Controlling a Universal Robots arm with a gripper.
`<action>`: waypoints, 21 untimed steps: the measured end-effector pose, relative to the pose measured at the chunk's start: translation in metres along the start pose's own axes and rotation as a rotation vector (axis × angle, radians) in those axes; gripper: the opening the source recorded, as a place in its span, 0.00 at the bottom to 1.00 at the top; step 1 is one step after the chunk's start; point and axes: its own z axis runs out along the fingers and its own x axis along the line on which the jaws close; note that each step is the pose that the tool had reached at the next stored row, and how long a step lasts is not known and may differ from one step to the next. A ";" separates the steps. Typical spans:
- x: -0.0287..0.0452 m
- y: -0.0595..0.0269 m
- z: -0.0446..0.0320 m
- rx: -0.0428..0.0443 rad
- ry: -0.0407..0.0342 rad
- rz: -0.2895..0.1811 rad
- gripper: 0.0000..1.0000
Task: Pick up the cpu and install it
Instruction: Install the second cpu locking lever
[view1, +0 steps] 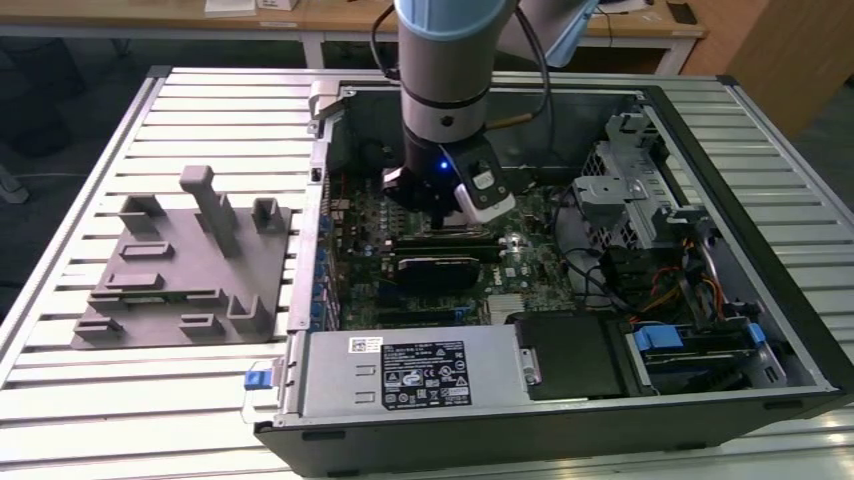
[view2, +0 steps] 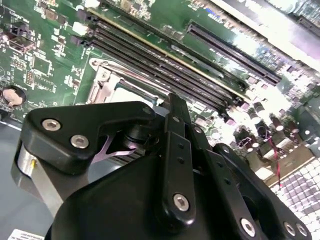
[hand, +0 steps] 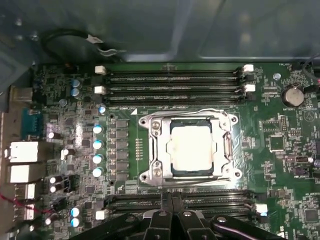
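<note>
**Inside the open computer case: cpu in socket**

Inside the case (view1: 694, 120), we record the cpu (hand: 194, 146), pale-topped, lying flat within the metal socket frame (hand: 150, 150) on the green motherboard (hand: 280, 145). We log memory slots (hand: 172, 85) on either side of the socket. The gripper (hand: 171, 202) hangs above the board, fingers pressed together, holding nothing. On the exterior view's left, we list a grey tray (view1: 180, 290) on the slatted table (view1: 80, 400).
</note>
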 end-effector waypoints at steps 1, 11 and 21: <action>-0.0007 0.0019 0.0003 0.0036 -0.0001 0.000 0.11; -0.0127 0.0234 0.0044 0.0335 -0.0014 -0.002 0.11; -0.0213 0.0447 0.0083 0.0504 -0.0021 -0.002 0.11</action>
